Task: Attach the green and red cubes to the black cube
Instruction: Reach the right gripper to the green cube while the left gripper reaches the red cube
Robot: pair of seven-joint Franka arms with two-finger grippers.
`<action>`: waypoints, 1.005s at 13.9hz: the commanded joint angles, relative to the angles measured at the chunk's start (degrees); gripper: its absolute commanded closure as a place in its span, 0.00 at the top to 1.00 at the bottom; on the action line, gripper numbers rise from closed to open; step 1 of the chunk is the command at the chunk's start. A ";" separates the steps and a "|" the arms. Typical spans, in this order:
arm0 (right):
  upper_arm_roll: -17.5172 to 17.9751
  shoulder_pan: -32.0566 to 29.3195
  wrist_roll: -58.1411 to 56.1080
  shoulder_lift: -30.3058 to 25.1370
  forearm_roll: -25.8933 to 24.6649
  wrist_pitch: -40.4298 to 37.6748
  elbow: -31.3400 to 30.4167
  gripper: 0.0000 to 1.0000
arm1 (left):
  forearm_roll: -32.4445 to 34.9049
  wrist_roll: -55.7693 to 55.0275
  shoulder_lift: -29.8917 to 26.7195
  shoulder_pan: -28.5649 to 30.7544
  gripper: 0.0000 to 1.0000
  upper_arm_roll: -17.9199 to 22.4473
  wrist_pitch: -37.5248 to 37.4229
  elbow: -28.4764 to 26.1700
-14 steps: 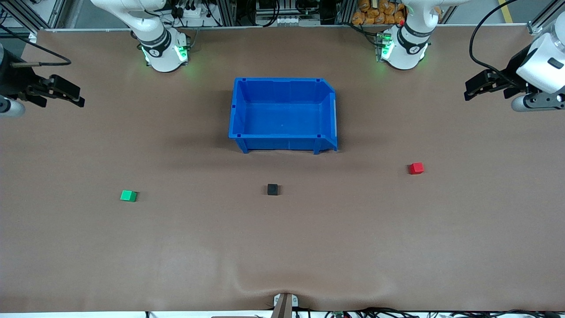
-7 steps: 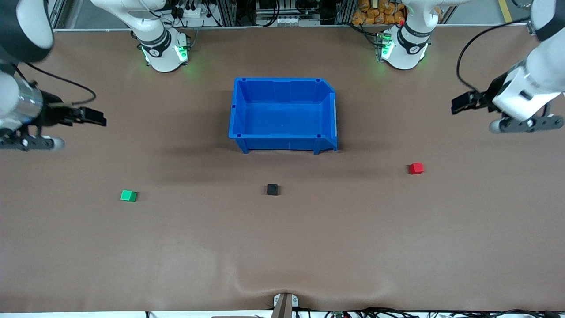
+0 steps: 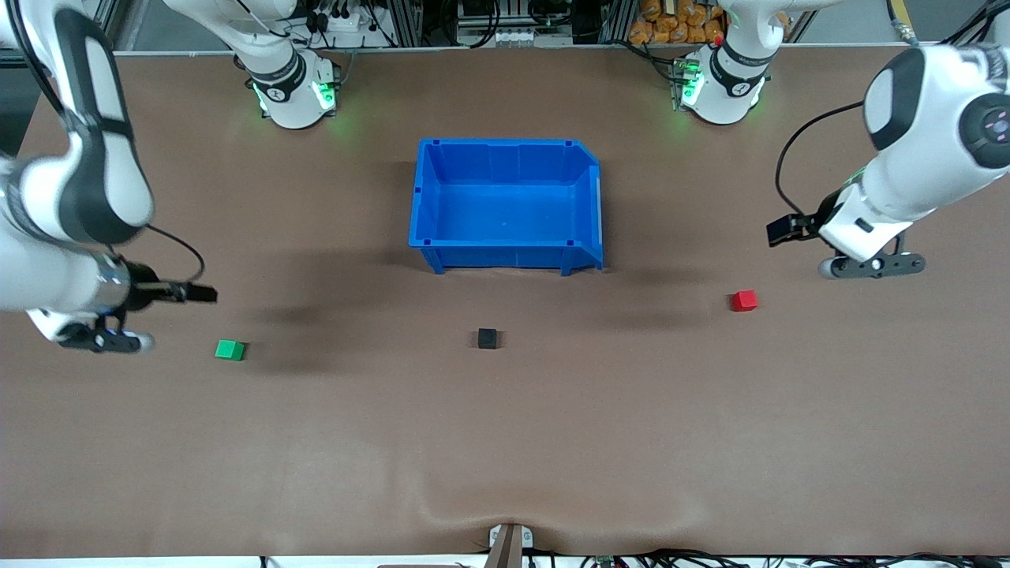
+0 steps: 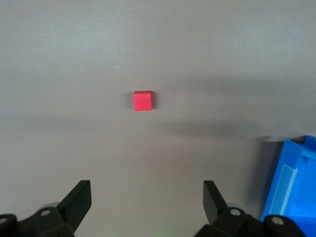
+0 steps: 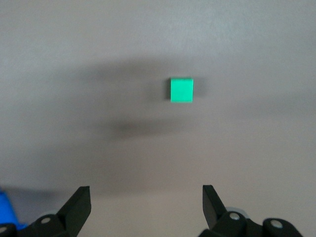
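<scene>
**Brown table, three cubes apart, both grippers aloft and spread wide**

The work surface is a brown mat-covered table (image 3: 505,442) with a slight ripple at the edge nearest the front camera. A blue bin (image 3: 506,207) stands at mid-table, empty inside, nearer the robot bases than any cube.

The black cube (image 3: 488,338) sits on the mat, nearer the front camera than the bin and between the other two cubes, well apart from both. The green cube (image 3: 230,349) lies toward the right arm's end of the table; the red cube (image 3: 743,300) lies toward the left arm's end. None touch.

The right gripper (image 3: 201,294) is over bare mat near the green cube, its fingers (image 5: 79,205) spread wide with nothing between them. The left gripper (image 3: 781,231) is over bare mat near the red cube, fingers (image 4: 80,198) likewise wide and empty.

Markings on the arm bases are too small to read; no other writing is legible.
</scene>
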 commanded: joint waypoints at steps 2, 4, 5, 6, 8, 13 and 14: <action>0.83 -2.25 -0.58 2.97 -1.11 12.09 -4.94 1.00 | 0.89 -0.95 2.44 0.02 1.00 -0.21 6.69 -3.56; 0.83 -2.69 -0.84 5.70 -3.47 16.49 -5.55 1.00 | 0.89 -0.95 4.29 0.02 1.00 -0.21 8.80 -3.74; 0.83 -2.78 -0.84 6.58 -4.71 19.29 -6.43 1.00 | 0.89 -0.95 5.08 0.10 1.00 -0.21 10.55 -4.43; 0.83 -3.04 -0.84 7.11 -5.33 22.19 -7.91 1.00 | 0.89 -0.95 5.70 0.10 1.00 -0.21 13.00 -5.75; 0.83 -3.75 -0.84 8.95 -5.33 27.12 -9.77 1.00 | 0.89 -1.30 6.66 0.10 1.00 -0.21 16.71 -7.43; 0.83 -4.01 -0.84 12.91 -5.33 31.62 -10.30 1.00 | 0.98 -1.30 12.36 0.37 1.00 0.05 22.86 -8.66; 0.83 -3.84 -0.84 13.35 -5.33 32.24 -10.22 1.00 | 1.42 -1.22 13.69 0.98 1.00 0.05 24.26 -8.49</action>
